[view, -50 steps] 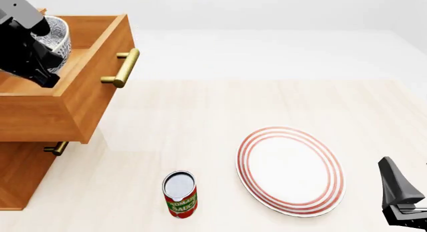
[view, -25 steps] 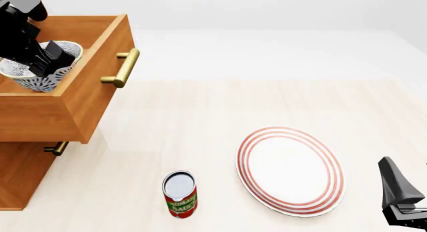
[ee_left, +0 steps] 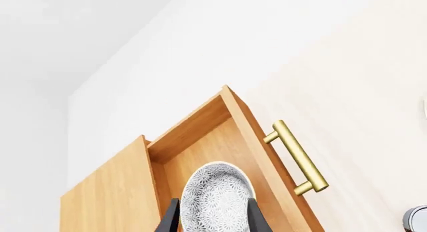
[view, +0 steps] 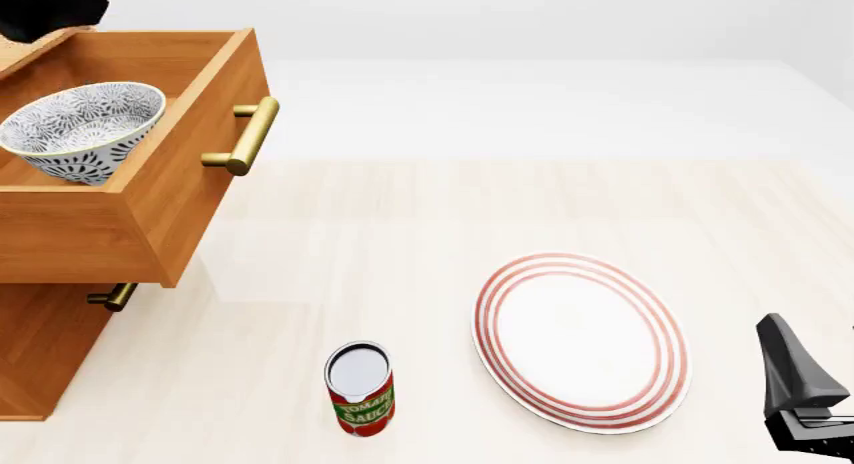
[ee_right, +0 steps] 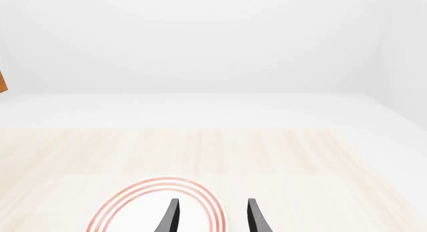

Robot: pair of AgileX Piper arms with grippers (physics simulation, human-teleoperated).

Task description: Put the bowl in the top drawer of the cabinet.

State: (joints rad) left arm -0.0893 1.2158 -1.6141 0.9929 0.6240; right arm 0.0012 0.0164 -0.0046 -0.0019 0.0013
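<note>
bowl (view: 83, 129) is seated inside the top drawer (view: 180, 174), pulled out of the cabinet (view: 47, 354) at the table's left edge. it is tilted, rim leaning away from the drawer's front panel, probably because it rests against the drawer wall rather than flat on the floor; exact contact can't be told. it is not gripped: in the left wrist view the left gripper (ee_left: 212, 217) is seen above the bowl (ee_left: 217, 199), fingers (ee_left: 171, 219) spread to either side of it and apparently clear of the rim, so a release is judged complete. in the front view only a dark part of the left arm shows at the top left corner, above the drawer.

right gripper (ee_right: 212, 214) is parked at the table's near right corner, jaws apart and empty, to the right of the red-ringed plate (view: 581, 339). it is judged idle, kept out of the way.

tomato sauce can (view: 360, 387) stands upright near the table's front edge, well apart from the cabinet; not involved.

drawer is open, brass handle (view: 247, 136) unobstructed. placement is judged done.
</note>
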